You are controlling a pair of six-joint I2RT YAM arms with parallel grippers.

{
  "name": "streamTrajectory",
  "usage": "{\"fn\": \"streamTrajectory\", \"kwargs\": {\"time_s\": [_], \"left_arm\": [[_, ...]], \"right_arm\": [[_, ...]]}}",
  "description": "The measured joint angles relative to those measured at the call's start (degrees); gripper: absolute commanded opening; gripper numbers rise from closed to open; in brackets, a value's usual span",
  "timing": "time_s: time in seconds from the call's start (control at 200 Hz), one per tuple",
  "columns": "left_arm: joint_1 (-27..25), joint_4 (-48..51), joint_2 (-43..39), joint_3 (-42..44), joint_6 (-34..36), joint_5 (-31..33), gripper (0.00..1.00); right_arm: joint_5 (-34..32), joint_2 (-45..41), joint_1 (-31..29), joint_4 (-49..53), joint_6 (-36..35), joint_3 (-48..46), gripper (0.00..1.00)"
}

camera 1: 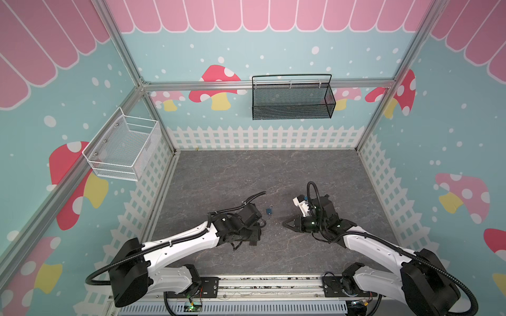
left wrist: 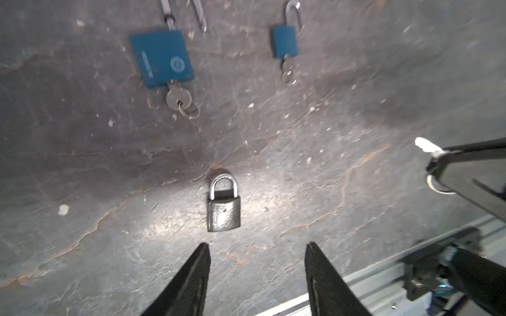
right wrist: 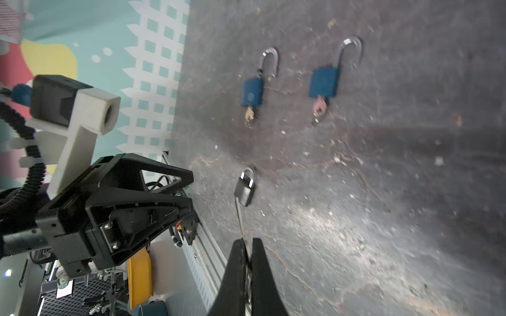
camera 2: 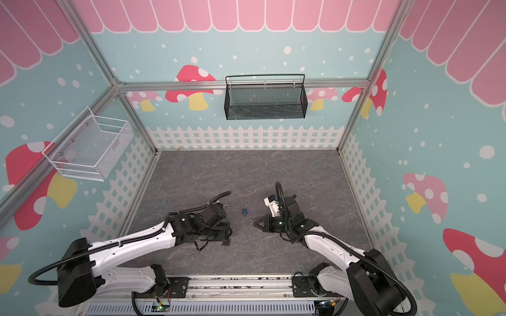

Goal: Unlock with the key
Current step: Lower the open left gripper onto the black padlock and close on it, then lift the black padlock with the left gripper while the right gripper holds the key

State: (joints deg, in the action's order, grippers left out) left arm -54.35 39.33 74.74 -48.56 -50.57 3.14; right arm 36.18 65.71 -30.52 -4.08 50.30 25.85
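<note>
Left fingers [left wrist: 201,273] stand apart with nothing between them, and the small grey metal padlock [left wrist: 224,208] lies flat on the dark grey stone-look tabletop [left wrist: 82,191] just ahead of their tips. Its shackle is closed and points away from them, so the keyhole end is nearest. Over on the right gripper [right wrist: 247,242], the fingers are pinched tight on the slim silver key [right wrist: 240,216]. The blade juts straight out past the tips toward that padlock but sits clear of it.

The step here looks like securing the lock. The left gripper [left wrist: 256,245] should take the body across its side edges and leave the bottom face bare for the key. A firm squeeze matters, since a loose lock would skid when the blade pushes in.

Beyond the grey one, the blue padlock with a ringed key [left wrist: 161,58] and the second blue padlock [left wrist: 284,41] lie with shackles sprung, so leave those alone.
</note>
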Motion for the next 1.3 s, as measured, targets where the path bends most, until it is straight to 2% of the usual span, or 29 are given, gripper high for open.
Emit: {"fn": "streamTrajectory", "kwargs": {"time_s": [0.235, 0.605, 1.301], "left_arm": [[-1.6, 2.4, 8.0, -0.5, -1.6, 0.9, 0.60], [-2.0, 3.3, 19.8, -6.6, -1.1, 1.8, 0.59], [-3.0, 4.7, 22.7, -8.1, -1.1, 1.0, 0.44]], "right_arm": [[-2.2, -4.6, 0.0, -2.5, 1.3, -3.7, 0.00], [-3.5, -4.2, 0.0, -3.7, 2.3, -4.1, 0.00], [-2.7, -1.7, 0.0, -4.1, 2.2, -4.1, 0.00]]}}
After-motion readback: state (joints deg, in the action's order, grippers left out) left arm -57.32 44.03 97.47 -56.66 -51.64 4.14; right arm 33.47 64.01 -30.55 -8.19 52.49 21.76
